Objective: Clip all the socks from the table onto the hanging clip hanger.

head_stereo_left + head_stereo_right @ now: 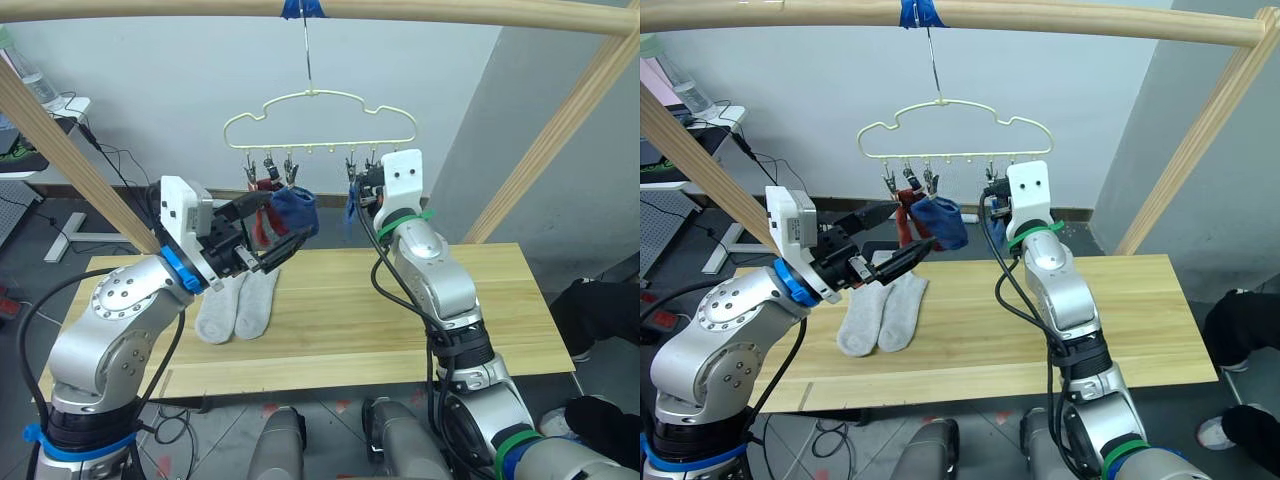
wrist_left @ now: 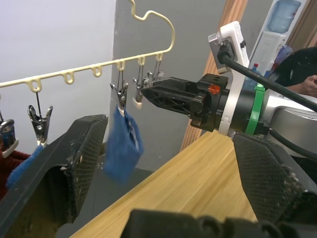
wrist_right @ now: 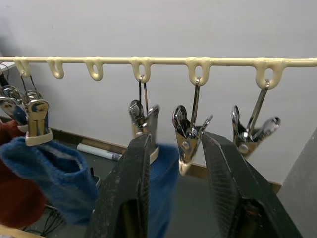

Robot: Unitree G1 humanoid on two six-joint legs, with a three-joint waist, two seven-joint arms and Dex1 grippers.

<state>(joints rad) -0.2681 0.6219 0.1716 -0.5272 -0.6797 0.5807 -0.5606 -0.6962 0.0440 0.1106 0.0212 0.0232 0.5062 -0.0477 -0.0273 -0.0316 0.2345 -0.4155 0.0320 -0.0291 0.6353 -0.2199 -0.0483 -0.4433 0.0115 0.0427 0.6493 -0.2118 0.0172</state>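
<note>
Both eye views are taken from the head, looking forward and down over the tabletop (image 1: pixel 400 330). Each wrist view is taken close along its tool toward the clip hanger (image 1: pixel 320 118), shared by all views.

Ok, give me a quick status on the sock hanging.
Left gripper open beside a hung blue sock. Right gripper open around a clip on the clip hanger. Two grey socks remain on the table.

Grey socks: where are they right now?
In the left eye view the two light grey socks lie side by side on the wooden table, toward the robot's left, just below the left gripper.
</note>
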